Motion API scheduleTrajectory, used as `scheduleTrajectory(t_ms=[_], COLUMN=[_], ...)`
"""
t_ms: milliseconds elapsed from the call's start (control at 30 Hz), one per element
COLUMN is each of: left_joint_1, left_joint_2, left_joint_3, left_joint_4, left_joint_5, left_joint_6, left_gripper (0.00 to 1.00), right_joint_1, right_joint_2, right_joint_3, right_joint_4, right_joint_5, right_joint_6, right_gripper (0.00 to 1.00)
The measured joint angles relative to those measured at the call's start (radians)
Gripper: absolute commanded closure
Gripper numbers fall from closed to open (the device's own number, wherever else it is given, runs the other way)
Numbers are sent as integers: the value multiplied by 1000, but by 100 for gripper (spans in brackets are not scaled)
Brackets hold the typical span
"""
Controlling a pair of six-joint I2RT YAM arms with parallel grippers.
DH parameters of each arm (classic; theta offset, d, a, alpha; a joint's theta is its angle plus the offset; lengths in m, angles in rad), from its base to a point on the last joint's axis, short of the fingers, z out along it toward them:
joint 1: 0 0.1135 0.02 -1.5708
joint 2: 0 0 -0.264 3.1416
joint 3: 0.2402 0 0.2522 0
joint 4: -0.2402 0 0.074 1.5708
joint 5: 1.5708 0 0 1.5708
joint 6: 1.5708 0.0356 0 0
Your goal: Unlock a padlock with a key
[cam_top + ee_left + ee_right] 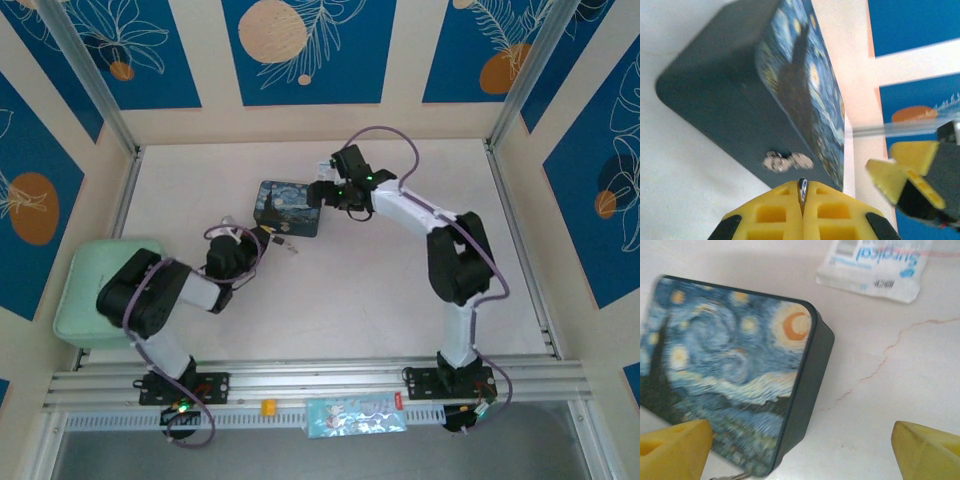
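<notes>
Left wrist view, from the jaws outward: the left gripper [802, 202] has its jaws pressed fully together, and they pinch the key [802, 189], a thin silvery blade that stands out between the yellow pads and points up the frame. Just above its tip, not touching, small shiny metal pieces sit against the dark side wall of the starry-night tin [725, 95]. I take these for the padlock [787, 161], but they are blurred. The key's long axis is nearly in line with the padlock, so the left arm is clearly the nearer one.

The right gripper [800, 447] has its jaws wide apart and grips nothing; the tin's corner lies between them on the surface [880, 405].

I count one tin, one padlock, one gripped key and one white packet [875, 265].
</notes>
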Motion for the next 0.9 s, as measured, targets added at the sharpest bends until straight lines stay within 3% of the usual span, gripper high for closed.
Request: scheduleTrajectory(t_ms=[233, 367, 633, 900], left_joint_1=[-5, -21, -114, -175], left_joint_2=[-336, -420, -351, -223], left_joint_3=[90, 155, 193, 262], left_joint_4=[-553, -805, -1107, -1180], left_joint_5=[72, 99, 150, 148], left_joint_6=[191, 295, 415, 498], left_gripper=[100, 100, 100, 100], right_joint_1=[-5, -5, -5, -5], right_joint_2=[-216, -272, -289, -290], right_joint_3=[-191, -312, -359, -355], right_joint_4=[47, 69, 84, 85], right_joint_5=[3, 5, 37, 44], right_joint_6=[-51, -53, -53, -52], right_gripper=[1, 1, 1, 1])
